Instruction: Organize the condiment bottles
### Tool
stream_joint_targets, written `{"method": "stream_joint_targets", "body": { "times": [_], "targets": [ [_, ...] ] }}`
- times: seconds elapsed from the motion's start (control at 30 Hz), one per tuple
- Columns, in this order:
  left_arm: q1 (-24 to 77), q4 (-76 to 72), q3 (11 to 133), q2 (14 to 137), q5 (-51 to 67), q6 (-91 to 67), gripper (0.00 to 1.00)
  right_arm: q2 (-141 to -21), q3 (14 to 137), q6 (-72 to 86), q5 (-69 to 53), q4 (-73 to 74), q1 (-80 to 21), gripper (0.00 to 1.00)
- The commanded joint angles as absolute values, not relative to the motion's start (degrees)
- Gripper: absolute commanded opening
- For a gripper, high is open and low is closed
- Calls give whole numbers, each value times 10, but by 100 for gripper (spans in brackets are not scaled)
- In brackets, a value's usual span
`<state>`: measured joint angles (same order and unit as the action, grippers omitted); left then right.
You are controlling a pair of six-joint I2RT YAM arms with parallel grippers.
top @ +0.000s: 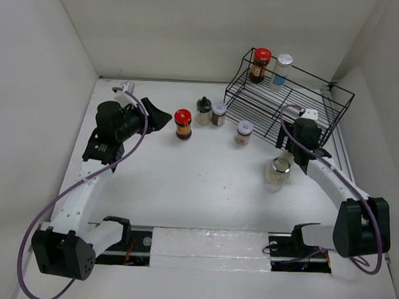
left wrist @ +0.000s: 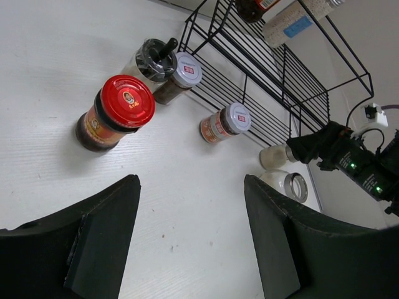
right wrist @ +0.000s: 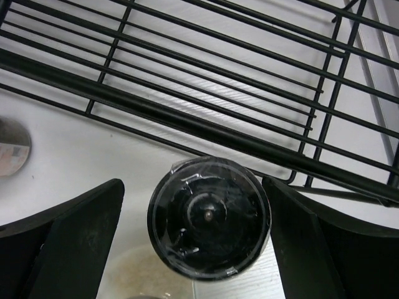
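Note:
Several spice jars show in the top view. A red-capped dark jar [top: 183,123], a black-topped grinder jar [top: 203,110] and two silver-lidded jars [top: 218,113] [top: 244,131] stand on the table. A clear jar [top: 278,170] stands nearer. A second red-capped jar [top: 261,63] and a pale jar [top: 280,70] stand on the rack's top shelf. My left gripper [top: 162,116] is open and empty, just left of the red-capped jar [left wrist: 124,103]. My right gripper [right wrist: 193,187] is open, with a black-lidded jar [right wrist: 209,215] between its fingers.
The black wire rack [top: 301,94] stands at the back right, its lower front bar [right wrist: 187,118] just beyond the black-lidded jar. White walls close in the table on the left, back and right.

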<state>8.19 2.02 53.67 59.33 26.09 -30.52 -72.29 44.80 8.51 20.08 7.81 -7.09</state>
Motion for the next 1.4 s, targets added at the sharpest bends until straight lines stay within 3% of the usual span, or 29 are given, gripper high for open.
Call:
{"method": "stream_joint_targets", "body": {
  "times": [0.0,0.1,0.2,0.3,0.57,0.73,0.83,1.13,1.37],
  "targets": [
    [83,1,556,595,272,-301,63,-736,479,87,199,29,-66,97],
    [83,-5,556,600,286,-301,63,-741,469,102,226,16,-66,90],
    [83,-11,556,600,286,-301,63,-751,461,107,254,11,-72,73],
    [83,-16,556,600,294,-306,63,-744,461,107,290,16,-109,67],
    [83,-17,556,595,294,-301,63,-588,477,97,311,59,-220,64],
    [83,-17,556,595,294,-301,63,-543,535,39,280,-46,-278,61],
    [83,-17,550,588,283,-301,63,-595,619,8,272,-62,-262,61],
    [83,-11,550,577,277,-301,63,-801,886,-13,149,-25,-84,62],
    [83,-11,550,576,277,-301,63,-920,1010,-13,95,-13,-19,62]
  ]
}}
